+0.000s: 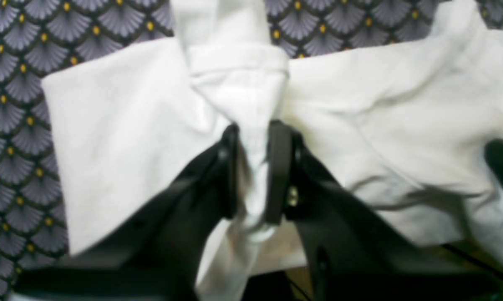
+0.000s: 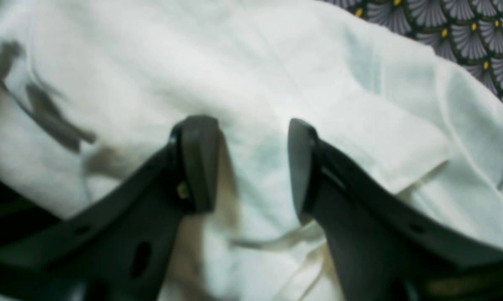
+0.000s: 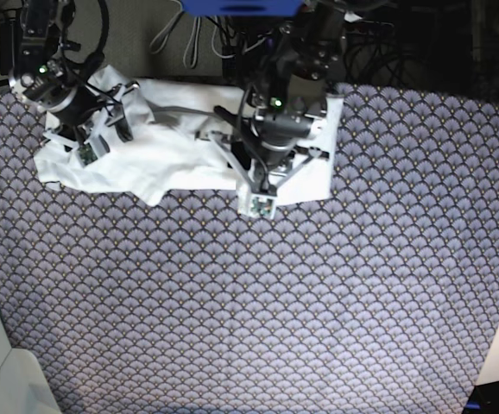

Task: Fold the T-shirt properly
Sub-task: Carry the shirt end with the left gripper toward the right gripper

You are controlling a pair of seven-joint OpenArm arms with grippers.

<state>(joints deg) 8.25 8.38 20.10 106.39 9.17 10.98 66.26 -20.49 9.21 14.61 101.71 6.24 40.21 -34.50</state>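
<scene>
Left wrist view: left gripper [image 1: 253,167] clamps bunched fabric of wrinkled white cotton T-shirt [image 1: 122,138] | right gripper [image 2: 251,163] gapes over cloth, empty | shirt at far edge of scale-patterned tablecloth [image 3: 249,302] | advise lifting evenly, avoid dragging.

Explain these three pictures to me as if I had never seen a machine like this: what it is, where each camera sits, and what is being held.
This is a robot with two arms, each ending in a black claw. The overhead picture looks down on a table covered in a patterned cloth, where a white T-shirt lies crumpled at the far edge. The other two pictures come from cameras mounted on the wrists, looking along each claw. The left claw has pinched a gathered bunch of the shirt between its fingers. The right claw hangs over the fabric with its fingers apart, gripping nothing.
</scene>
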